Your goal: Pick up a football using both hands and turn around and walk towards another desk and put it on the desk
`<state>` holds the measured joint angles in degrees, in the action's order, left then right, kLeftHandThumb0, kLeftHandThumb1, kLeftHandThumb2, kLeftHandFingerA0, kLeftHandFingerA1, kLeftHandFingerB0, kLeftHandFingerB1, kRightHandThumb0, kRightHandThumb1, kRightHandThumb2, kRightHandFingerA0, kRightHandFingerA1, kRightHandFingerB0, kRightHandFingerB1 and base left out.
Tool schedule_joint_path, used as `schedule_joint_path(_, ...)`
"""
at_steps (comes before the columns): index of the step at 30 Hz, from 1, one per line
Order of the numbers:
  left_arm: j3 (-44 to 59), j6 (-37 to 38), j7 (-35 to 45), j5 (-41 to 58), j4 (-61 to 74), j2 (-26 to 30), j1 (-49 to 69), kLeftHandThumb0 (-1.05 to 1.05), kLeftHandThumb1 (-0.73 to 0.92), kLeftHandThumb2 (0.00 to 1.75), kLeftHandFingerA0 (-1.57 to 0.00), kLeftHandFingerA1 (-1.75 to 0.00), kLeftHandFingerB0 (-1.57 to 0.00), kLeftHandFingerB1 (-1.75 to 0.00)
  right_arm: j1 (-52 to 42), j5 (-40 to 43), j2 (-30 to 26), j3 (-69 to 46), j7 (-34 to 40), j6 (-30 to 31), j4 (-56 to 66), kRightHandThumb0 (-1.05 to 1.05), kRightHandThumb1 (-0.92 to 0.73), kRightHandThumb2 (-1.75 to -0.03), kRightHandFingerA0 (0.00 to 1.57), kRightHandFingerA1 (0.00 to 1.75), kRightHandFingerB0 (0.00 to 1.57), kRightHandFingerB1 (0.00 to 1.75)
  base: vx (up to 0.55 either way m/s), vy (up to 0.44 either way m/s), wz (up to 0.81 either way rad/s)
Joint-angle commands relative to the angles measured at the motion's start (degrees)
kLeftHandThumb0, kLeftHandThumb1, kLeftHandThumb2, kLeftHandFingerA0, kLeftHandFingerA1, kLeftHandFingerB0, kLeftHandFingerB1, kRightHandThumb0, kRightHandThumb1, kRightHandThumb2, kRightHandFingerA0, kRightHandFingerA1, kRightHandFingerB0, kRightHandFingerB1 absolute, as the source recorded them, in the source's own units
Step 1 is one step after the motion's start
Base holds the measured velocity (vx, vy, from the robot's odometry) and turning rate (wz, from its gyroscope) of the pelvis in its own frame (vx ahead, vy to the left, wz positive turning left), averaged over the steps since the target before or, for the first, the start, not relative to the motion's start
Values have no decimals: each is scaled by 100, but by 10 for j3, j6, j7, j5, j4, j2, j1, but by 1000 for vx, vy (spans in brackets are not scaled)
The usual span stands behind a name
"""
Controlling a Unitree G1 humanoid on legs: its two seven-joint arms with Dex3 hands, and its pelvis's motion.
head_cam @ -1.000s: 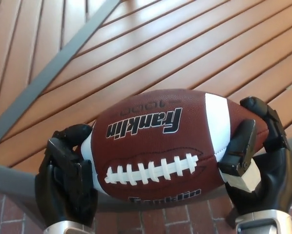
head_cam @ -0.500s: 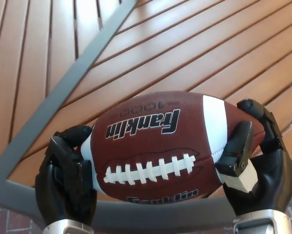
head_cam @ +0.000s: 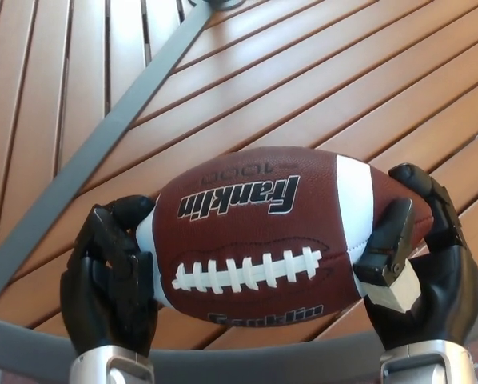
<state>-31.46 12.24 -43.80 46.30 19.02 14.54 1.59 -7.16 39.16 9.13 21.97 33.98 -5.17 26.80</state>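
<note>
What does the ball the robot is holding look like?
Over the slatted wooden table, low in the view, sits a brown football between the left hand and right hand. It alone has white laces, white stripes and "Franklin" printed upside down.

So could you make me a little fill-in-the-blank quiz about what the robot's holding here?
1. The football is held between ____ black hands, the left hand and right hand.
2. Its laces are ____ in colour.
3. The slatted table under it is made of ____.

Missing words: two; white; wood
</note>
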Motion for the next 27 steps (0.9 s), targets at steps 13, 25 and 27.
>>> schedule_joint_path(13,-93,-262,138,-99,-82,19,-224,-48,83,86,-87,-175,-66,-160,182,105,57,7,-92,162,-134,-24,-41,-147,101,175,101,156,0,0,0)
schedule_joint_path(25,-149,-300,201,-206,-354,32,-430,-30,56,82,-79,-175,-75,-158,416,107,42,-153,-111,181,-430,-15,-54,-142,105,175,95,156,0,0,0)
schedule_joint_path(27,-177,-358,238,-205,-420,20,-479,-35,73,61,-60,-106,-60,-73,448,97,36,-173,-119,175,-487,-12,-54,-141,105,175,98,155,0,0,0)
